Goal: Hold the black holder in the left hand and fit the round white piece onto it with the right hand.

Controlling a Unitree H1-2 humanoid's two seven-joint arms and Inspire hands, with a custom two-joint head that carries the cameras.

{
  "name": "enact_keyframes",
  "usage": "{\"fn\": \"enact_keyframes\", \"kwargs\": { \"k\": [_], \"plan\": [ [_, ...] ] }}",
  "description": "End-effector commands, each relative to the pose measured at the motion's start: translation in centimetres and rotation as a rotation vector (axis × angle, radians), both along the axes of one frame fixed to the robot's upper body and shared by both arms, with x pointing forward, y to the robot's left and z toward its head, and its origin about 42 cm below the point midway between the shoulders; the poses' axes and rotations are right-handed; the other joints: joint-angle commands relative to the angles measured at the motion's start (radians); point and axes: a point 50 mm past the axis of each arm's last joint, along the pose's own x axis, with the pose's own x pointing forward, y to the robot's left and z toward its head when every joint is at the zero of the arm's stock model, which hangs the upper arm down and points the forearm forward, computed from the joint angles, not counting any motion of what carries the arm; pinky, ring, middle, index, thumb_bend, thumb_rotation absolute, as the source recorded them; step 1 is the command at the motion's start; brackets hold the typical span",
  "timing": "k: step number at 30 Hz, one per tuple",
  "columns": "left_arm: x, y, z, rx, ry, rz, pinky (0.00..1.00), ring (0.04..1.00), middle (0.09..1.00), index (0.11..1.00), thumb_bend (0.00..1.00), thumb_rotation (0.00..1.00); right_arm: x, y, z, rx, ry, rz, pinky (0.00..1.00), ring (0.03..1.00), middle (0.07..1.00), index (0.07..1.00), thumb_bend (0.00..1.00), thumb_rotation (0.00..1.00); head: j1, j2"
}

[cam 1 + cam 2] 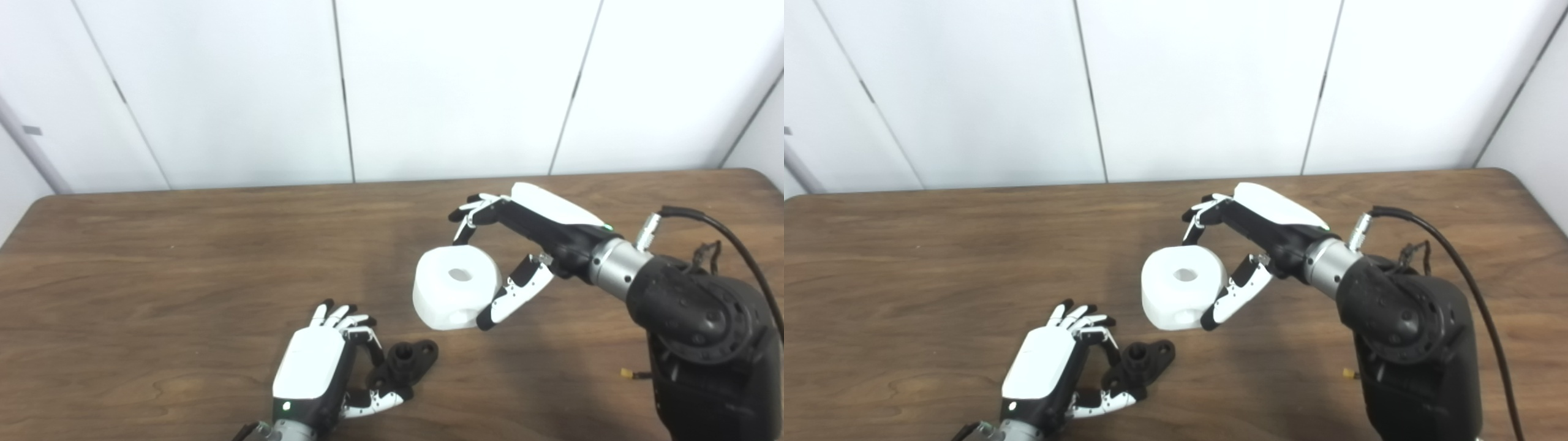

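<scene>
I count one round white plastic piece (456,288), clamped in my right hand (520,245); one black plastic holder (407,360) lies nearer on the bare brown wooden table (153,275), gripped by my left hand (327,367).

We see the round white piece (456,288), a fat short drum with a hole in the middle of its top and another small hole low on its side, and it leans a little toward us. The black holder (405,361) is small, with a short stubby tube sticking up and a flat ear with a hole in it, and it lies low on the brown table (184,275). The white piece is up and to the right of the black holder, and the two are near but not touching.
</scene>
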Motion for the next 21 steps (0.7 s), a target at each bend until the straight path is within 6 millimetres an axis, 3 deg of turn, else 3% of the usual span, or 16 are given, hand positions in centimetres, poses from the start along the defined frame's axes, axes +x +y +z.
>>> {"fn": "enact_keyframes", "kwargs": {
  "k": [1,8,21],
  "plan": [
    [-0.5,-0.6,-0.7,0.044,0.057,-0.037,1.0,0.897,0.788,0.485,0.52,0.05,-0.5,0.6,1.4,-0.008,-0.042,0.025,1.0,0.968,0.856,0.483,0.52,0.14,0.002,0.008],
    [-0.5,-0.6,-0.4,0.038,0.055,-0.037,1.0,0.899,0.788,0.485,0.52,0.05,-1.2,2.3,0.6,0.001,-0.017,0.074,1.0,0.965,0.853,0.483,0.52,0.13,-0.001,0.036],
    [-0.4,-0.4,0.2,0.034,0.059,-0.038,1.0,0.902,0.791,0.485,0.52,0.05,-0.9,3.4,-1.0,0.002,0.028,0.089,1.0,0.959,0.846,0.483,0.52,0.13,-0.017,0.066]
  ]
}}
